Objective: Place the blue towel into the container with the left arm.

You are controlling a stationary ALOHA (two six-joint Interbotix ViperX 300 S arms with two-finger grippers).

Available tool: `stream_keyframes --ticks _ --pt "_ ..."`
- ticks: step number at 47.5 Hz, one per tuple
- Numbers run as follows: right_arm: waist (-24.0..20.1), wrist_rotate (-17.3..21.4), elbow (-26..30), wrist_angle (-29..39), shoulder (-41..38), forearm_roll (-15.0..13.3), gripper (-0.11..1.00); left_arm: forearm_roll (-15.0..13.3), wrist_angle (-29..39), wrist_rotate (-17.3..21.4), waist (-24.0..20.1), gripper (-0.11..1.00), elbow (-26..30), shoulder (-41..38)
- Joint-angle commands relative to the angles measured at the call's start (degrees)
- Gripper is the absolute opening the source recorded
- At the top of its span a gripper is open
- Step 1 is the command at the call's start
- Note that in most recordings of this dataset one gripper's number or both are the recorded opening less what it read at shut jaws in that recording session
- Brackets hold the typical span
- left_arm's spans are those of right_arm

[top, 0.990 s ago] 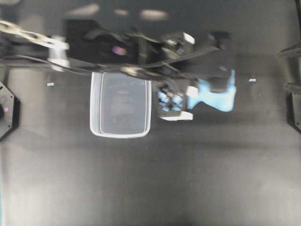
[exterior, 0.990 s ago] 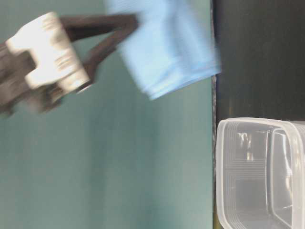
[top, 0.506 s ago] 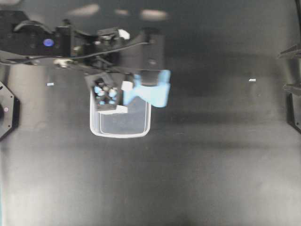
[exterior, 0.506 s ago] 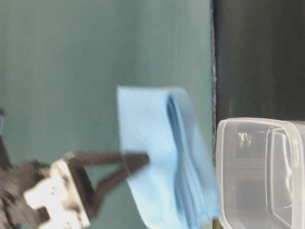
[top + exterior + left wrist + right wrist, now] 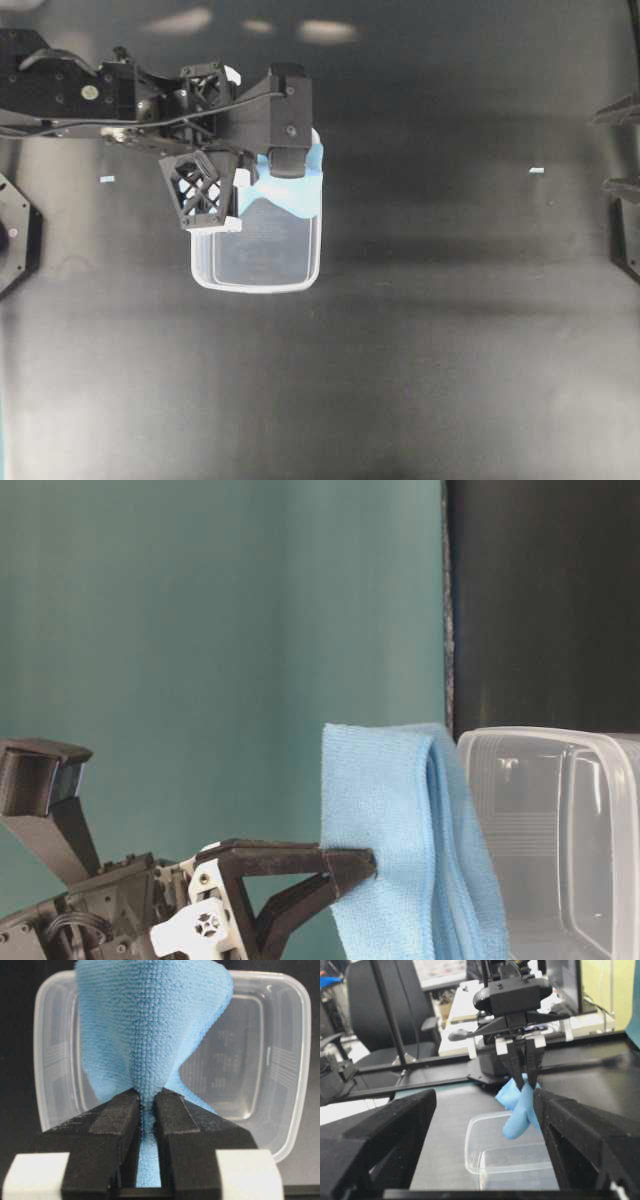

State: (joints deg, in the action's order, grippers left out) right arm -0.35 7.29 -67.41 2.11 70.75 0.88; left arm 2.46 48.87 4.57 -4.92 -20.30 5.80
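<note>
Towel now above container; hangs lengthwise from fingers

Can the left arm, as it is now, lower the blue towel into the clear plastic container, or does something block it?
Probably yes. The left claw is shut on the blue microfibre towel, which hangs over one end of the clear rectangular plastic container. The container is open-topped and looks empty. Nothing lies between them.

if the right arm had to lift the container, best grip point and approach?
A judgement: pinch the thick rim on the container's long side facing the right gripper, coming from above, one finger inside and one outside. The tub looks too wide to span, and the blue towel held by the left gripper hangs over the far end.
</note>
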Motion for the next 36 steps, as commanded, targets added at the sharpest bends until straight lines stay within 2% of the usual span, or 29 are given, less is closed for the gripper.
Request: stream_keyframes --ticks 1,8,10,18,23,25,29,36 --pt "-0.09 0.09 0.88 -0.53 -0.35 0.18 0.76 0.18 -1.05 0.18 0.0 0.06 0.26 0.44" --pt "-0.09 0.09 0.88 -0.26 -0.35 0.18 0.76 0.18 -1.76 -0.09 -0.88 0.09 -0.53 0.09" --pt "-0.09 0.09 0.88 -0.09 -0.35 0.18 0.76 0.18 -1.76 -0.18 -1.05 0.18 -0.62 0.18" --pt "-0.09 0.09 0.88 0.0 -0.35 0.18 0.76 0.18 -1.76 0.18 -0.88 0.7 -0.35 1.05" --pt "-0.09 0.09 0.88 -0.09 -0.35 0.18 0.76 0.18 -2.02 0.35 -0.79 0.89 0.7 4.04" --pt "-0.09 0.09 0.88 0.0 -0.35 0.26 0.76 0.18 -2.11 0.18 -0.79 0.9 1.23 5.98" --pt "-0.09 0.09 0.88 0.0 -0.35 0.18 0.76 0.18 -2.81 -0.18 -0.53 0.85 1.23 10.37" --pt "-0.09 0.09 0.62 0.0 -0.26 0.18 0.76 0.18 -7.12 -0.53 1.41 0.86 -1.32 18.37"
